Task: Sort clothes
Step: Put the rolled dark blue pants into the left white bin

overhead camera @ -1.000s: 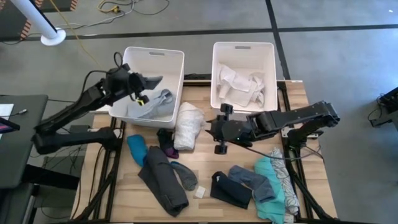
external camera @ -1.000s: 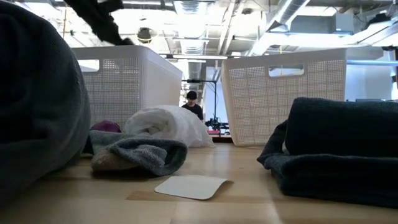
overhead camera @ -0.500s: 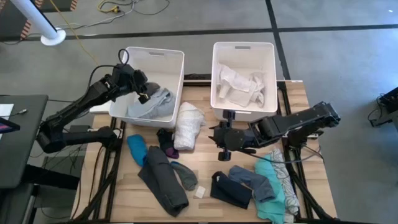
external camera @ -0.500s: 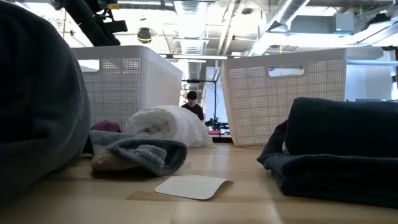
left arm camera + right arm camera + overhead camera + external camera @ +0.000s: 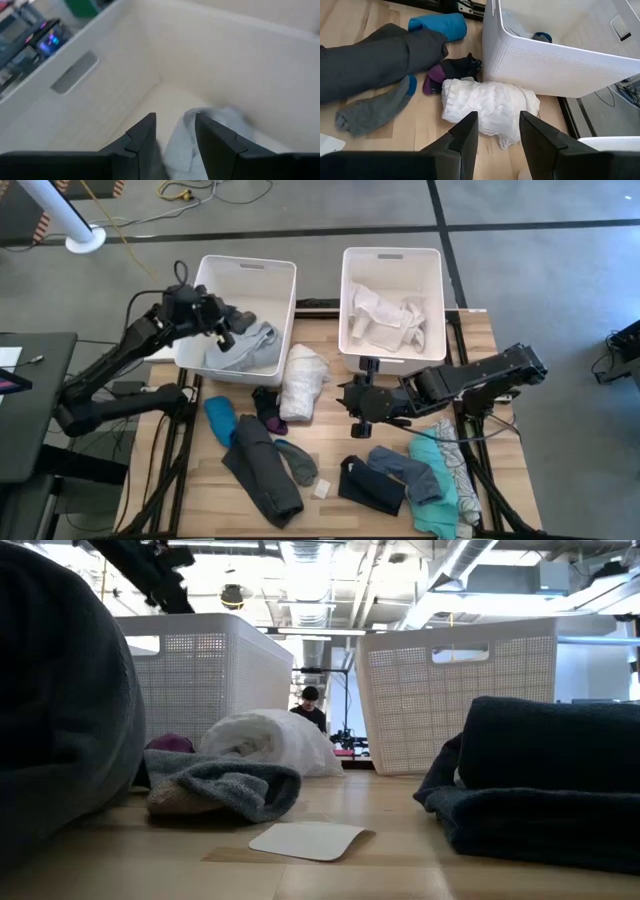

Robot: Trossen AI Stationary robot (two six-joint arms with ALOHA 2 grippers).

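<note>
Grey clothing (image 5: 247, 346) is lying in the left bin (image 5: 262, 272) under the left gripper (image 5: 226, 329), jaws released and empty. The right gripper (image 5: 496, 131) — parted, holding nothing — is facing a white bundle (image 5: 490, 106) beside that bin, seen in the right wrist view.

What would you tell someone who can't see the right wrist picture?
The right gripper, fingers apart and empty, points at a rolled white garment lying beside a white bin. Past it lie a black-and-purple sock, a grey sock, dark grey clothes and a blue roll.
</note>
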